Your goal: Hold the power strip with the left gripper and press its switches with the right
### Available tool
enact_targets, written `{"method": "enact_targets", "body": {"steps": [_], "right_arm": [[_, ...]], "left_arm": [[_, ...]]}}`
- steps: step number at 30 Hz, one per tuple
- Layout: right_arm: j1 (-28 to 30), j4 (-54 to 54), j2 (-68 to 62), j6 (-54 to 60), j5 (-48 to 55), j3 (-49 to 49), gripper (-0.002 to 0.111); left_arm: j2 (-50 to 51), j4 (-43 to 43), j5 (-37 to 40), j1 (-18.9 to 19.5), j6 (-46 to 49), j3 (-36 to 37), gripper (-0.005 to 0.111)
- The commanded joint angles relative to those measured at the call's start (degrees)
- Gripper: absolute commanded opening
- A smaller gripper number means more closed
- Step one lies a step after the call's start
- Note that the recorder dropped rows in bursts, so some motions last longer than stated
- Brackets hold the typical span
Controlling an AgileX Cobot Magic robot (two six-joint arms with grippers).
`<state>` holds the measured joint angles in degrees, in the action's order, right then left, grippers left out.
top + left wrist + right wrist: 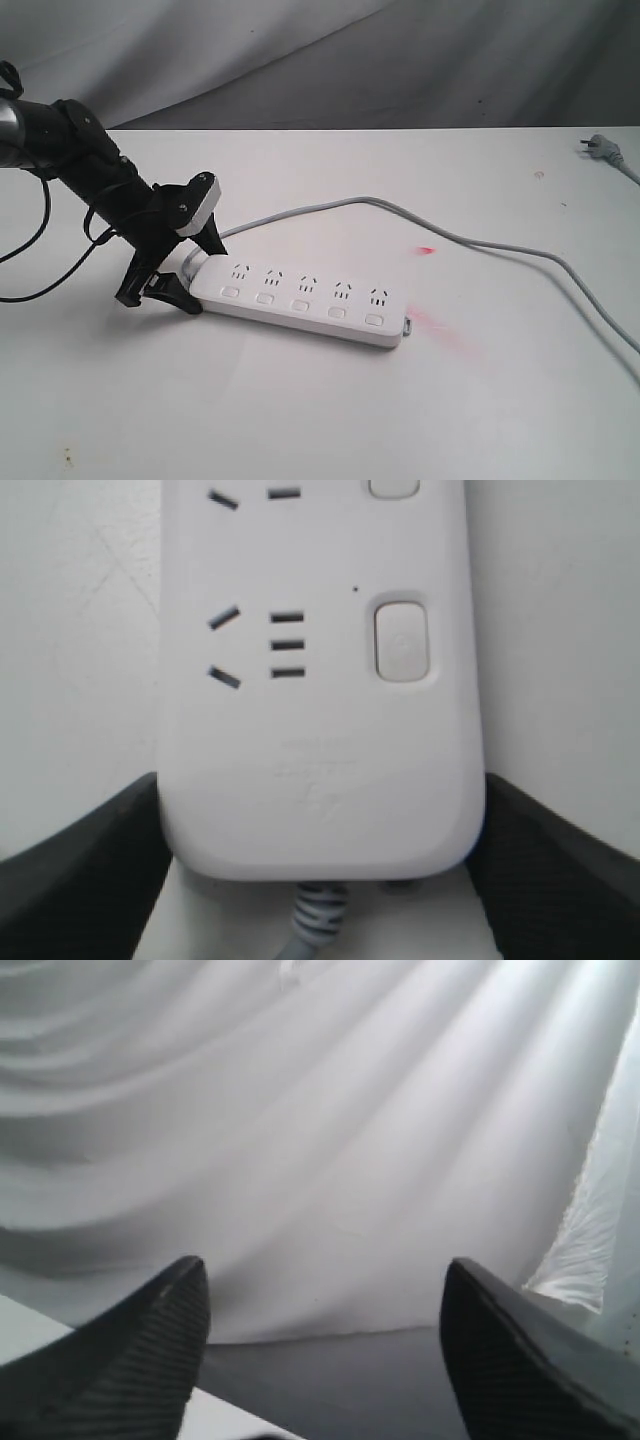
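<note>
the left gripper's (205,280) two black fingers (90,870) stand on either side of the power strip (300,295), at the rounded end where the cord comes out. in the left wrist view each finger lies against a long edge of the white casing, so the strip is pinched across its width between them. the cord stub runs out from the middle of that end, between the two fingers. behind the fingers sits the smooth light-grey block (203,203), and behind that the thin black arm (90,165), wrapped in cable, slants up and off toward the left of the exterior view.

the strip lies flat on the white table (300,400), sockets facing up, angled from left of centre down toward the right. its five switches (301,305) run in a row along the nearer edge, one under each socket. the grey cord (480,243) loops away behind the strip and sweeps out to the right edge; a plug (600,147) lies at the far right of the table. a pinkish-red patch (432,322) shows on the table just beside the strip's free end.

the right gripper (322,1270) shows only in its own wrist view. its ribbed black fingers (130,1360) are spread wide apart with only air between them, and beyond them hangs a draped white cloth (300,1140).
</note>
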<state>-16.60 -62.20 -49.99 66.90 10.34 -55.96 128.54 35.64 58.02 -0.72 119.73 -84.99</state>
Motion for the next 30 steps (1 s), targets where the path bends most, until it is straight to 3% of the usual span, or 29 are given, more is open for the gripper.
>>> {"method": "enact_targets", "body": {"steps": [1, 8, 12, 16, 18, 21, 24, 30], "right_arm": [[0.0, 0.4, 4.1, -0.6, -0.5, 0.2, 0.043], [0.0, 8.8, 9.1, -0.6, -0.9, 0.2, 0.017], [0.0, 23.7, 13.6, -1.5, 1.8, 0.2, 0.007], [0.0, 35.0, 18.1, -18.6, 4.3, 0.2, 0.006], [0.0, 43.1, 20.1, -34.8, 6.1, 0.2, 0.005], [0.0, 56.4, 21.9, -50.6, 11.5, 0.2, 0.002], [0.0, 63.4, 23.2, -53.7, 17.2, 0.2, 0.002], [0.0, 64.0, 24.0, -56.1, 17.3, 0.2, 0.002]], "left_arm": [[0.3, -0.7, 0.4, -0.2, 0.2, 0.0, 0.032], [0.3, -0.7, 0.4, -0.2, 0.2, 0.0, 0.032], [0.3, -0.7, 0.4, -0.2, 0.2, 0.0, 0.032], [0.3, -0.7, 0.4, -0.2, 0.2, 0.0, 0.032], [0.3, -0.7, 0.4, -0.2, 0.2, 0.0, 0.032], [0.3, -0.7, 0.4, -0.2, 0.2, 0.0, 0.032], [0.3, -0.7, 0.4, -0.2, 0.2, 0.0, 0.032], [0.3, -0.7, 0.4, -0.2, 0.2, 0.0, 0.032]]}}
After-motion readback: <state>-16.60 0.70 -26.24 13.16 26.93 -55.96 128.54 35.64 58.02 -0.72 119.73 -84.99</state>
